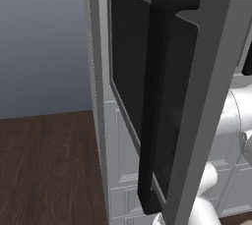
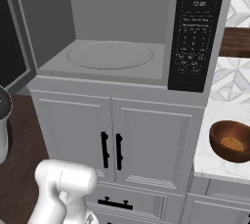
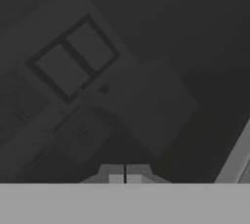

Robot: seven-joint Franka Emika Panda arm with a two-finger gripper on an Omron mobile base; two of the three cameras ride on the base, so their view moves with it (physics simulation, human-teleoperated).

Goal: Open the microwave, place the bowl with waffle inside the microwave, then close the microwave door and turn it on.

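The microwave (image 2: 117,32) stands open, its grey cavity and round turntable (image 2: 110,54) bare. The microwave door (image 1: 211,96) is swung wide out to the left, with its dark glass and long black bar handle (image 1: 155,106) close to the left base camera; its edge also shows as the microwave door (image 2: 10,47). A brown bowl (image 2: 230,142) with a waffle in it sits on the pale counter to the right of the microwave, below it. My gripper (image 3: 125,174) is shut with nothing between its tips, in front of a dim, dark picture of panelled cabinet fronts.
The black control panel (image 2: 195,32) runs down the microwave's right side. Grey cabinet doors with black handles (image 2: 111,150) are below the cavity. My white arm (image 2: 63,186) rises low in front of them. Dark wood floor (image 1: 44,170) lies left of the cabinets.
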